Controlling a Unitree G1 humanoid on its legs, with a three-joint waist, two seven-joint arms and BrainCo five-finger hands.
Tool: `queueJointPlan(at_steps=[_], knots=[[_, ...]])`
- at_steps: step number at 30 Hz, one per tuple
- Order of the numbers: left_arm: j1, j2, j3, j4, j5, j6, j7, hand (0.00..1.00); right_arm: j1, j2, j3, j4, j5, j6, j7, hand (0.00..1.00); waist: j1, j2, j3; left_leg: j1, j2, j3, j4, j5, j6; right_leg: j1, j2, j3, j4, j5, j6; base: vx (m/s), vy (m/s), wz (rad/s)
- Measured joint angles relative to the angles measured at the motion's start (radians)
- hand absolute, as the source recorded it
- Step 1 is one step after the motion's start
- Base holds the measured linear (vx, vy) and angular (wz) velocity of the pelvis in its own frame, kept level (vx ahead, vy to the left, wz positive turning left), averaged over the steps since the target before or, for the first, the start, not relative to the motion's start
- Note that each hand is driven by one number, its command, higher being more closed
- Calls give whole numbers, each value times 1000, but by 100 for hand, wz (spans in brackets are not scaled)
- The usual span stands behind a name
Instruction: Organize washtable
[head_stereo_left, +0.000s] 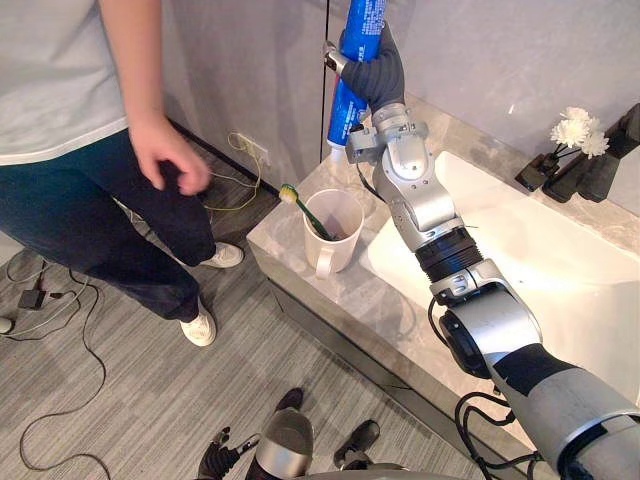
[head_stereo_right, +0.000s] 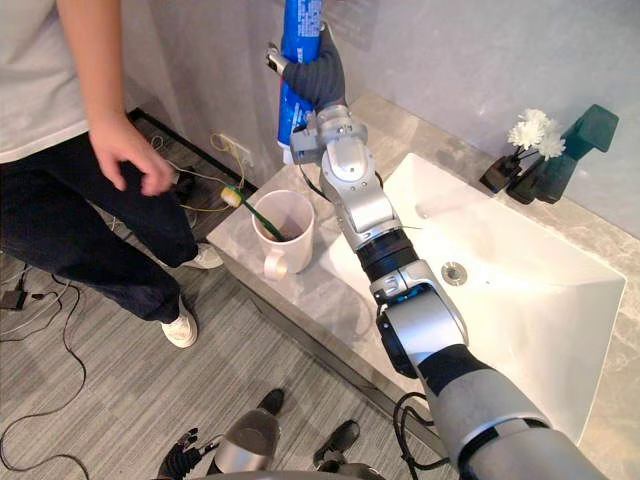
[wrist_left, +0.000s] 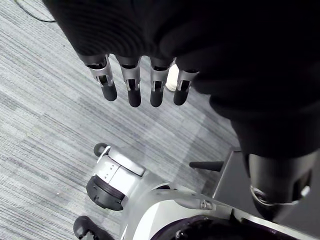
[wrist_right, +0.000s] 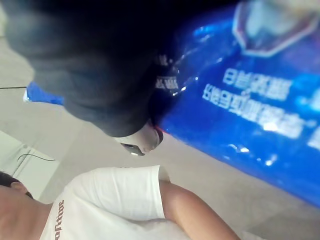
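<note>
Two head-mounted eye views look steeply down from slightly offset spots, sharing the grey marble washtable (head_stereo_left: 360, 300) and white ceramic mug (head_stereo_left: 335, 240), while wrist views peer very closely along the left hand (wrist_left: 134, 85) and right hand (wrist_right: 90, 65).

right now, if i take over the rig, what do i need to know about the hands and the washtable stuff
The cup stands on the counter corner beside the sink, with the toothbrush in it.
Right hand: shut on the toothpaste tube, held upright in the air near the cup.
Left hand: open, holding nothing, low over the floor.
Done: toothbrush in the cup.
Left: probably the tube into the cup.
Mind the person close by the counter.
</note>
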Motion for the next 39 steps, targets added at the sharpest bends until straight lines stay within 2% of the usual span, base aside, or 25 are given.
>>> queueJointPlan(at_steps=[10, 14, 31, 33, 37, 39], knots=[[3, 0, -1, 0, 0, 0, 6, 0, 1, 5, 29, 0, 0, 0, 3, 100, -9, 1, 0, 8, 0, 7, 0, 0, 0, 5, 0, 8, 0, 0, 0, 1, 15, -1], [10, -1, -1, 0, 0, 1, 18, 0, 14, 28, 29, -13, 1, 0, 5, 100, -23, 0, 0, 19, 1, 16, -1, 0, 0, 12, 0, 17, 0, 0, -1, -1, 42, -6], [12, -1, 4, 19, -1, 15, 25, 0, 320, 40, 85, -364, 65, -6, 115, 100, -67, -1, -6, 54, 2, 30, -9, 0, 0, 38, -1, 26, -4, -1, 1, -9, 42, -2], [22, -1, 6, 24, -1, 17, 25, 0, 351, 57, 88, -366, 79, -6, 132, 100, -80, 0, -27, 54, 1, 31, -11, 0, 0, 37, -2, 26, -4, 0, -1, 4, 49, 0], [29, -5, 6, 40, -1, 18, 25, 0, 417, 59, 88, -401, 99, -6, 142, 100, -82, 3, -60, 64, 2, 32, -24, 1, 0, 39, -3, 27, -4, 0, -1, 15, 42, -1], [36, -5, 10, 40, -1, 18, 25, 0, 426, 59, 101, -415, 101, -7, 156, 100, -99, 3, -61, 65, 2, 32, -24, 2, -2, 41, -4, 28, -4, 1, -1, -2, 39, 0]])
